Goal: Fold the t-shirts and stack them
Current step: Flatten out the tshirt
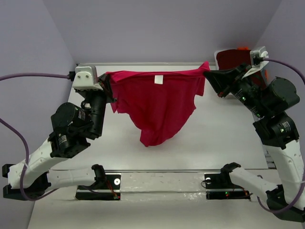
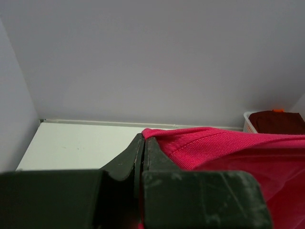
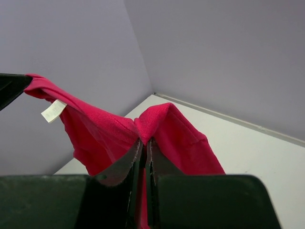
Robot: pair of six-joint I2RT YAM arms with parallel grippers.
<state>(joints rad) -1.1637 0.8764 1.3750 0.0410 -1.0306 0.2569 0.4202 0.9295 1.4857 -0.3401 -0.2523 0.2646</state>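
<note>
Crimson t-shirt (image 1: 159,105) hanging between left gripper (image 2: 143,140), right gripper (image 3: 145,142), both pinching cloth

tee (image 1: 159,102): solid crimson-pink, no print. tag (image 1: 158,79) white. maroon tee (image 1: 233,58): dark, plain, in a white basket (image 2: 248,125), with an orange bit (image 1: 243,48) behind it. table (image 1: 224,129) white, walls (image 1: 157,28) pale lavender. arms (image 1: 71,126) black and white, cables (image 1: 28,76) purple, fingers (image 2: 159,160) dark grey.
</note>
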